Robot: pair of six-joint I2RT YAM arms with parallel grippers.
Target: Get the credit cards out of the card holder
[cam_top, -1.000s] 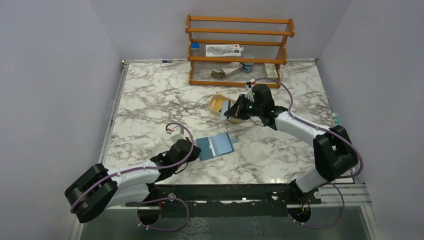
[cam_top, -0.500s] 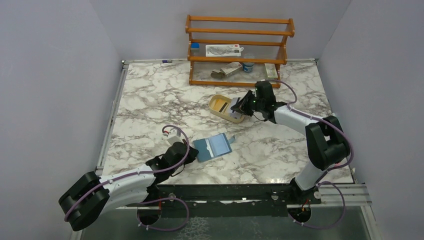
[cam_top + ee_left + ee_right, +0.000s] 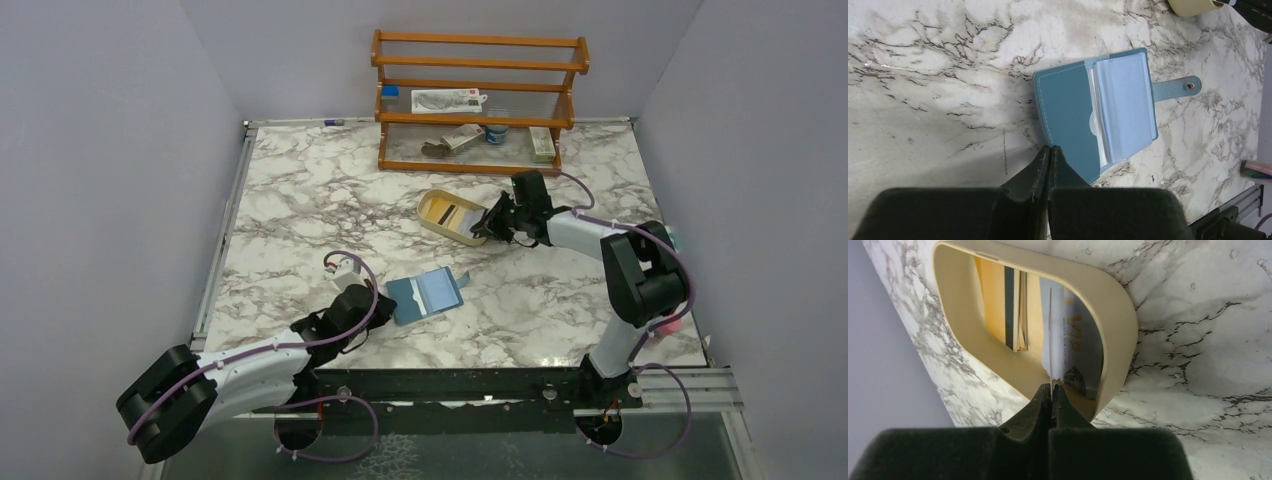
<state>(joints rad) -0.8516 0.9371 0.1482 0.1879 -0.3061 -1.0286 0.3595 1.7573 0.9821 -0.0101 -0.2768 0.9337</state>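
Marble-pattern tabletop (image 3: pixel 300 200), grey veining. Oval tan tray (image 3: pixel 432 222), yellow inside, near centre-back. Wooden 3-tier rack (image 3: pixel 478 95) at back edge w/ small items: flat white packet (image 3: pixel 448 100) on mid shelf, blue-lidded jar (image 3: pixel 496 133) on bottom shelf. Pink object (image 3: pixel 672 322) at right table edge.

The bench (image 3: pixel 938 60) under me is glossy white marble-look stone with grey veins, and on it the card holder (image 3: pixel 1068 117) looks like grained teal leather with pale stitching, a metal snap on its tab, and smooth, paler blue inside. The tray (image 3: pixel 1118 315) has a matt tan plastic wall and a yellow inside, and the card (image 3: pixel 1075 340) in it is glossy printed plastic. My jaws are dull black plastic, and the rack (image 3: pixel 478 90) is varnished orange-brown wood.
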